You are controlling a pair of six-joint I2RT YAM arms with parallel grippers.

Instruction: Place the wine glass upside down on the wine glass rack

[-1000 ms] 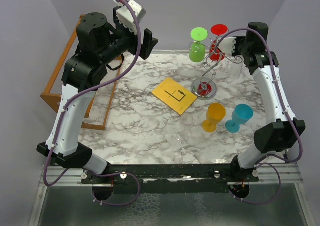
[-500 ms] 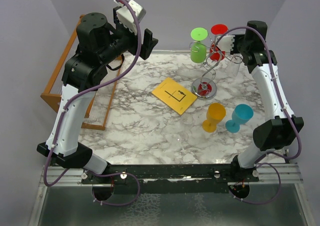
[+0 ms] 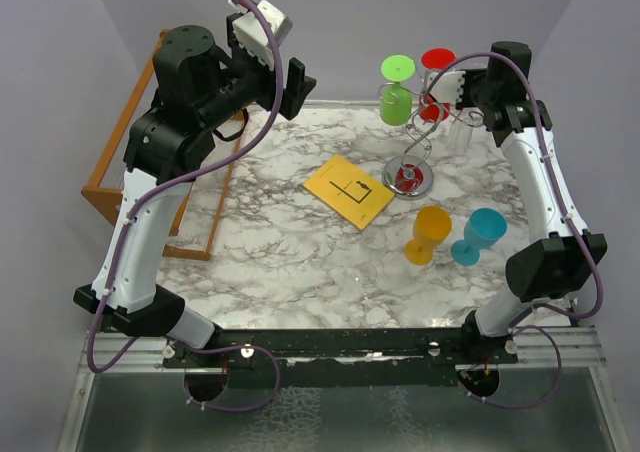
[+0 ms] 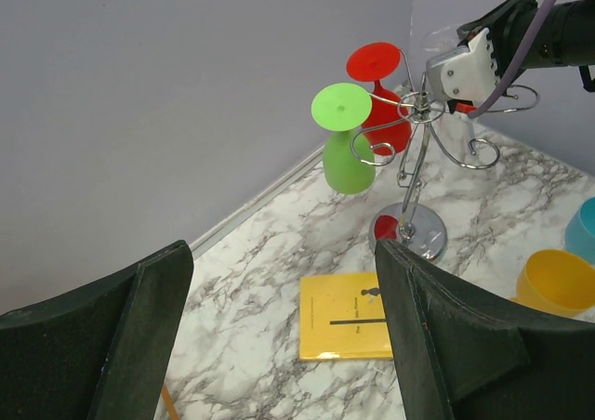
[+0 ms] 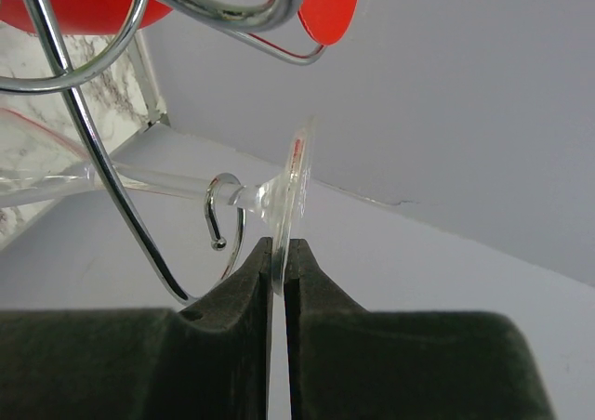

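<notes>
The wine glass rack (image 3: 408, 177) stands on its round shiny base toward the far right corner of the marble table (image 3: 280, 262), its curled wire arms spreading from the top of the twisted stem. A green glass (image 4: 346, 155) and a red glass (image 4: 374, 61) hang from it upside down, feet uppermost, on the side facing the far edge. The right gripper (image 5: 277, 253) is up at the level of the rack's arms, its jaws pressed together on the thin round foot of the clear wine glass (image 5: 296, 174). The foot lies about level between the fingers (image 5: 244, 281), and the stem runs away from it past a small wire hook toward the bowl. The stem seems to lie in that hook, though the wrist view does not settle whether it touches the wire. From above the clear glass is only a faint shape just beside the rack, on the side toward the right edge. The left gripper (image 4: 279, 262) is raised over the far left part of the table, well apart from the rack, with its jaws spread wide and nothing between them. A yellow card (image 3: 349, 191) lies flat near the table's middle, just beside the rack's base. An orange glass (image 3: 431, 234) and a blue glass (image 3: 480, 234) stand upright side by side toward the right edge. A wooden slatted rack (image 3: 105, 172) leans at the left edge.
</notes>
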